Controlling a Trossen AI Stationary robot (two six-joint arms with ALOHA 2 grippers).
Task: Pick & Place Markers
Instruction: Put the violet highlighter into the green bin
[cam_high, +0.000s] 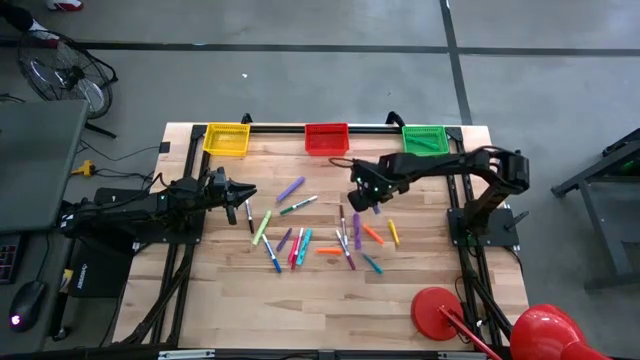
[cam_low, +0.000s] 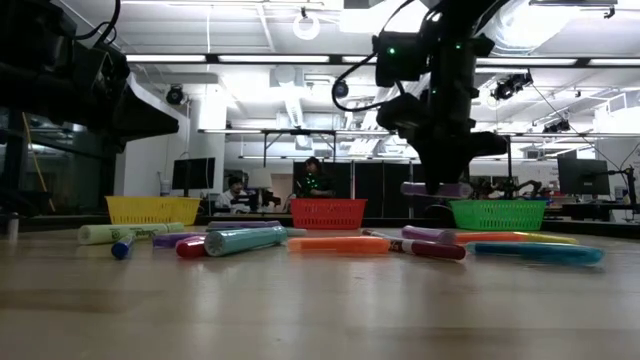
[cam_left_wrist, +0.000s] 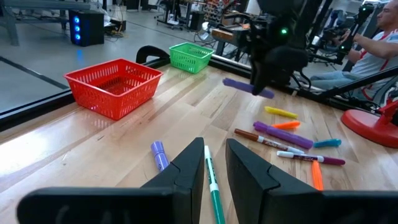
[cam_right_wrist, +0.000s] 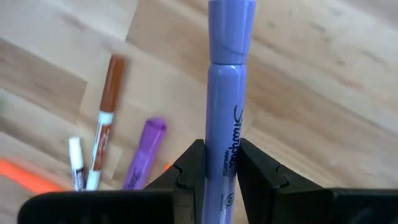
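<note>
Many markers in purple, green, orange, blue and pink lie flat and scattered on the middle of the wooden table. My right gripper hangs above their right part, shut on a purple marker, which also shows in the right wrist view. My left gripper waits at the table's left side, pointing nearly level. Its fingers stand slightly apart with nothing between them. A green marker lies on the table beyond them. My right gripper pinches the purple marker's printed barrel between its two fingers, which come from above and point steeply down, across the marker. The marker hangs about level, lifted clear of the table and of the other markers.
Three mesh baskets stand along the far edge: yellow, red and green. A red round-footed object sits at the near right corner. People sit in the room beyond the table.
</note>
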